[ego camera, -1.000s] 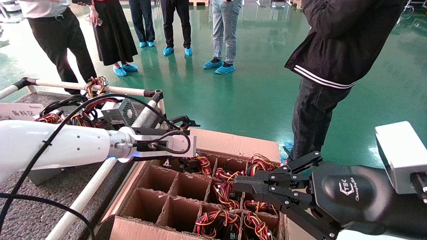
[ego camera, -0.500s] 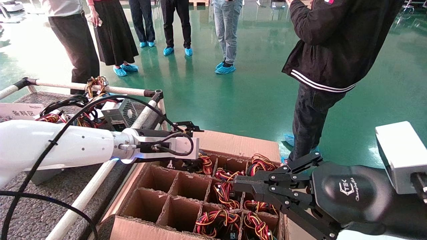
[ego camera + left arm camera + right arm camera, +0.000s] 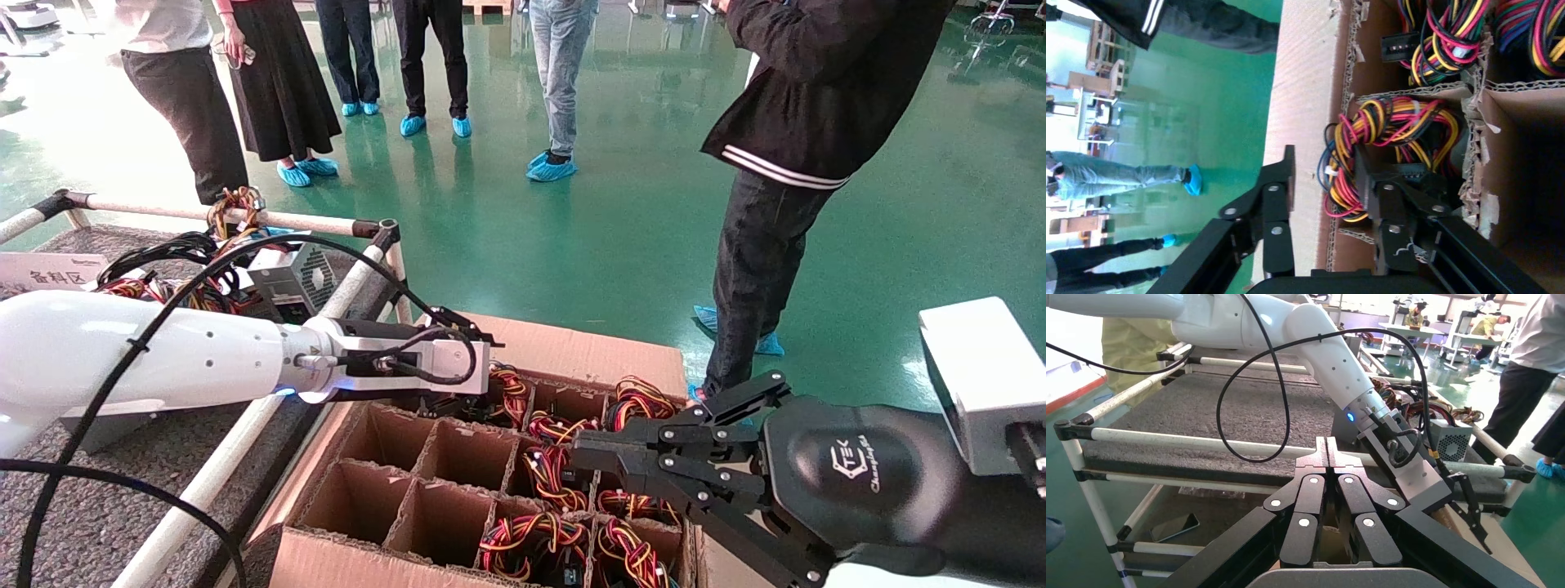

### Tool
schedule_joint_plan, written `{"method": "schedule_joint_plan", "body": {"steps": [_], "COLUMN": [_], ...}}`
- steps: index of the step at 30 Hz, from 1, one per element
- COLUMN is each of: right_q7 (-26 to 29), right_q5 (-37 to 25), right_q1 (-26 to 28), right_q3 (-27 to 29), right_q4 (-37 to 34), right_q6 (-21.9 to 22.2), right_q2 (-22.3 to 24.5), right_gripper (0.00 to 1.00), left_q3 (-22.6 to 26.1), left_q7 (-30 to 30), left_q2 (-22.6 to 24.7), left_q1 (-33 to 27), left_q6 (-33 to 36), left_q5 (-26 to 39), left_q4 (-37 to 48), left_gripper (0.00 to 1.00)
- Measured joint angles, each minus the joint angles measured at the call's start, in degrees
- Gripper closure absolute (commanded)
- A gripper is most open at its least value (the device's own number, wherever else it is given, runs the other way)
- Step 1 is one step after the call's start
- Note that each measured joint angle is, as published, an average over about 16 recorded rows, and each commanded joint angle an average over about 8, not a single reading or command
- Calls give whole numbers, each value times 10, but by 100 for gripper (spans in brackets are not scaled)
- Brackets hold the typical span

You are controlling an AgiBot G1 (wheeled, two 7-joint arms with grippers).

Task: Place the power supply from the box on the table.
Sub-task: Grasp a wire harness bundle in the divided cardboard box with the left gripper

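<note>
**Left jaws spread over wire bundle at box's far row**

My left gripper (image 3: 458,384) reaches into the box (image 3: 572,353) at its far row, jaws released: one finger (image 3: 1281,202) outside the carton's far wall, the other (image 3: 1389,208) against the power supply (image 3: 1389,141) wire bundle in that cell. Pwr unit's metal body hidden below the wires. My right gripper (image 3: 584,457) hangs above the box's nearer cells, jaws clenched on nothing. The desk (image 3: 73,506) lies beside the box, w/ other units piled at its far corner.
</note>
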Motion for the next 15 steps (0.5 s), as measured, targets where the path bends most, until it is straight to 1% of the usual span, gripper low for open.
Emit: {"method": "schedule_joint_plan", "body": {"steps": [15], "right_q7": [0], "right_q5": [0], "right_q1": [0], "right_q3": [0], "right_q4": [0], "right_q6": [0], "right_q2": [0], "right_gripper": [100], "left_q3": [7], "left_q7": [25], "left_q2": [14], "left_q1": [-7], "left_q6": [22], "left_q5": [-23], "left_q4": [39], "left_gripper": [100]}}
